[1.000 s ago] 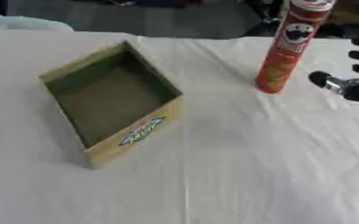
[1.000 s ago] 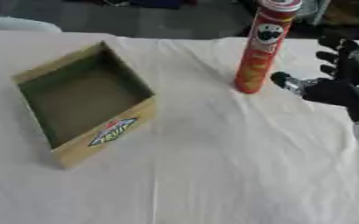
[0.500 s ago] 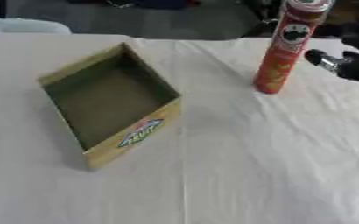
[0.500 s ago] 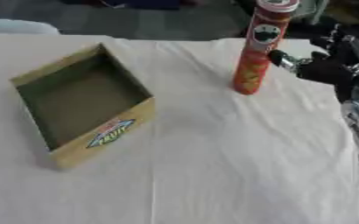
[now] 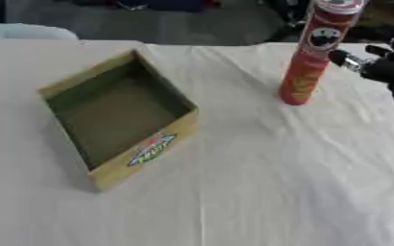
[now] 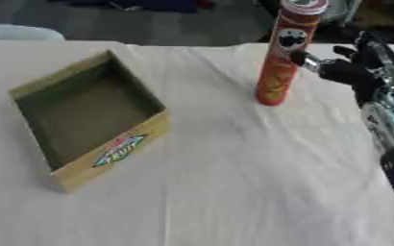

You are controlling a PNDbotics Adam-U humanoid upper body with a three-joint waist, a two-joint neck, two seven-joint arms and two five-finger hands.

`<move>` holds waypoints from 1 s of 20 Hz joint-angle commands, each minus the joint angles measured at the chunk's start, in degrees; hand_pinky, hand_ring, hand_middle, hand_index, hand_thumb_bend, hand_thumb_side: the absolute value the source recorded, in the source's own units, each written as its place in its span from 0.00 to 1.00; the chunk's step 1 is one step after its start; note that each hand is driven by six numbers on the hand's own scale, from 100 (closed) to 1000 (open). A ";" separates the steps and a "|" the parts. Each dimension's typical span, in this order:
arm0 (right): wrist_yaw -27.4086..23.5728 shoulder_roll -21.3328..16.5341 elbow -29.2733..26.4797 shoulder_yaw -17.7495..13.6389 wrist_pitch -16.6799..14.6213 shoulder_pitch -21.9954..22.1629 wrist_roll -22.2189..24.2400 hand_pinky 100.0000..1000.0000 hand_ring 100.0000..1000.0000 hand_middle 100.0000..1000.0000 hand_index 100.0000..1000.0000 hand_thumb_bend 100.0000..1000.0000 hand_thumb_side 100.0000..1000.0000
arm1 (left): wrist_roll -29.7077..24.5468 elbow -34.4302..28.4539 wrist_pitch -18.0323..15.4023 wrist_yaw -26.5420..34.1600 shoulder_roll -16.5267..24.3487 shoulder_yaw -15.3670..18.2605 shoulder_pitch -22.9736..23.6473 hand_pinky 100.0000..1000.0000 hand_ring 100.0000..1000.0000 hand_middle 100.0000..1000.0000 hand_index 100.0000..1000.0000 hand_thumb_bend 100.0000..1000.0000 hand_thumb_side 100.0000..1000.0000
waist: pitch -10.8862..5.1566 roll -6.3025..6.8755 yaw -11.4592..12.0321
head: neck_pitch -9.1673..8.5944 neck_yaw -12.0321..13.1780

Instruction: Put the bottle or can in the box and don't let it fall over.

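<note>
1. Red can (image 6: 279,57) stands upright, upper right of frame, on the white-clothed counter (image 6: 234,182).
2. Open cardboard box (image 5: 116,117) sits centre-left, well apart.
3. Right hand (image 6: 345,71) beside the can, fingers apart, holding nothing.

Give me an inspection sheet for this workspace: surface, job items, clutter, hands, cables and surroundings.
Surface: table under a wrinkled white cloth.
Job's things: tall red crisp can upright on the cloth, far right; open cardboard box to its left, nothing inside, apart from the can.
Clutter: nothing seen.
Hands: right hand beside the can's right side, fingers spread, a fingertip at or near the can, not closed round it; left hand not in view.
Cables: nothing seen.
Surroundings: dark floor and blurred dark shapes past the table's far edge; a pale object at the upper left corner.
</note>
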 commanded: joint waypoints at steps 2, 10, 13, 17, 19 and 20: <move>-1.78 -1.81 1.64 -0.01 -1.83 -2.09 0.66 0.97 0.97 0.98 1.00 0.63 0.00 | 0.08 -1.01 -0.19 0.30 1.43 0.62 -0.98 0.75 1.00 0.93 0.81 0.20 0.09 | -0.33 0.24 0.24 | -1.32 -0.21; -3.21 -2.10 3.92 0.21 -4.92 -4.80 1.66 0.97 0.97 0.98 1.00 0.63 0.00 | 0.02 -1.02 -0.30 0.43 1.05 0.68 -1.22 0.75 1.00 0.93 0.81 0.20 0.09 | 0.78 0.64 0.91 | -2.56 -0.59; -3.36 -2.40 4.89 0.25 -5.48 -5.89 2.09 0.97 0.97 0.98 1.00 0.63 0.00 | -0.03 -1.10 -0.34 0.47 0.93 0.67 -1.34 0.75 1.00 0.93 0.81 0.19 0.09 | 1.23 0.70 1.17 | -2.93 -0.69; -3.62 -2.41 5.76 0.36 -6.09 -6.93 2.70 0.97 0.97 0.98 1.00 0.63 0.00 | -0.10 -1.15 -0.34 0.59 0.80 0.70 -1.51 0.75 1.00 0.93 0.81 0.19 0.10 | 1.80 0.64 1.45 | -3.17 -0.74; -3.75 -2.38 6.04 0.44 -6.24 -7.35 2.83 0.97 0.97 0.98 1.00 0.63 0.00 | -0.10 -1.18 -0.36 0.64 0.79 0.73 -1.59 0.75 1.00 0.93 0.81 0.19 0.10 | 2.02 0.62 1.57 | -3.25 -0.77; -3.79 -2.38 6.18 0.47 -6.31 -7.53 2.88 0.97 0.97 0.98 1.00 0.63 0.00 | -0.09 -1.20 -0.37 0.66 0.78 0.74 -1.62 0.75 1.00 0.93 0.81 0.19 0.10 | 2.11 0.61 1.62 | -3.29 -0.79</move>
